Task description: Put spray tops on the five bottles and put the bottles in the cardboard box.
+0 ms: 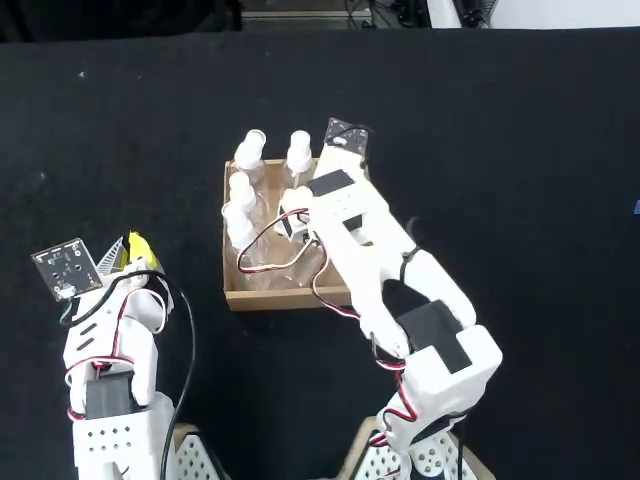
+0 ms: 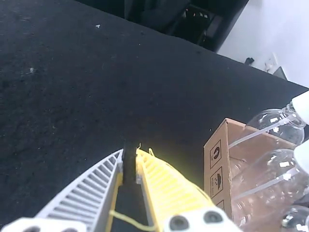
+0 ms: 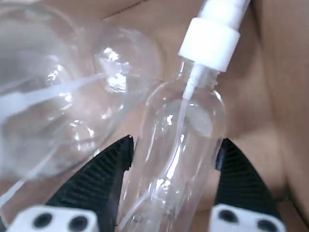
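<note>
Your right fingers (image 3: pixel 101 179) grasp bottle (image 3: pixel 178 130) inside cardboard box (image 1: pixel 290 297); opening could knock neighbour bottles (image 1: pixel 240 190) at 9 o'clock. Left fingers (image 2: pixel 164 188) clenched, empty.

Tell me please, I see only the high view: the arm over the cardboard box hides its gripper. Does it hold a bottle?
Observer: Yes. In the right wrist view the right gripper has a clear bottle between its jaws; both seem to touch it.
Operator: Has the bottle a spray top?
Observer: Yes, a white spray top sits on its neck.
Operator: Is the left gripper holding something?
Observer: No, it is shut and empty.
</note>
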### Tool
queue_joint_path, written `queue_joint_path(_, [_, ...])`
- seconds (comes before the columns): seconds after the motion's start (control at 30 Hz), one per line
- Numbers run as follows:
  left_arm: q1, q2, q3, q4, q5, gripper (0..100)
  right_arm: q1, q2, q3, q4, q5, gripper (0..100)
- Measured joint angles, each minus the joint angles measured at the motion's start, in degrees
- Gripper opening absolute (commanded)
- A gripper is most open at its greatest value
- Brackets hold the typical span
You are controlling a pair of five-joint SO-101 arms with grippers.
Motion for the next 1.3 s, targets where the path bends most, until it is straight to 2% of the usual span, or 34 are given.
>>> queue_joint_path(0.3, [0.0, 0.0, 0.0, 0.0, 0.0, 3, 0.0, 0.0, 0.0, 0.8, 0.0, 12.3])
queue_joint_path(0.47, [0.0, 0.0, 0.0, 0.0, 0.0, 3, 0.1, 0.0, -3.5, 6.1, -0.1, 12.1])
queue_joint_path(0.67, [0.0, 0.0, 0.0, 0.0, 0.0, 3, 4.4, -4.2, -4.2, 10.0, 0.1, 12.1])
queue_joint_path(0.93, [0.0, 0.0, 0.0, 0.0, 0.0, 3, 6.1, -11.0, -4.2, 15.5, 2.8, 12.3])
queue_joint_path(1.3, [0.0, 0.0, 0.0, 0.0, 0.0, 3, 6.1, -12.7, -4.2, 18.0, 5.3, 12.2])
